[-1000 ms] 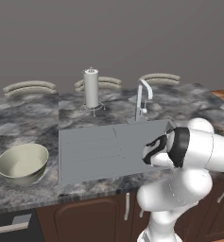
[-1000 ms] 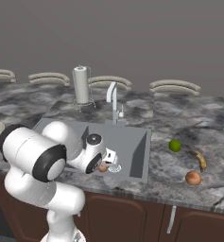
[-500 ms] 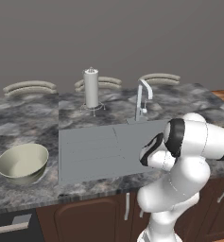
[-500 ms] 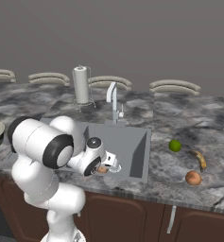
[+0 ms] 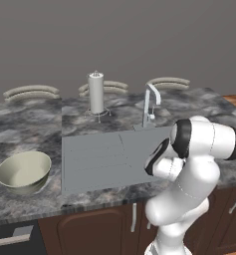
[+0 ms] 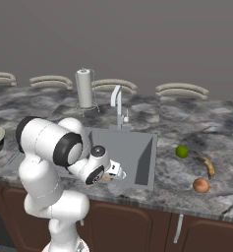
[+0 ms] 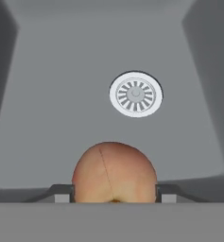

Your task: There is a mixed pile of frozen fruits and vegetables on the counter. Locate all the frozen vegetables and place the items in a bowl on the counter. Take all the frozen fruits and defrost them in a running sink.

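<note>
My hand is closed on the fruit, an orange-pink lump held between both fingers, over the sink. Drain lies beyond the fruit, slightly to one side. Bowl sits on the bench, well apart from the sink. Lime-green ball rests on the bench beyond the sink's other side.

**Three views centred on the sink**

The sink is seen from behind the arm on the left, looking forward and down. The same sink and its tap are seen from the right. The basin floor and drain are viewed from close above by the hand camera.
</note>
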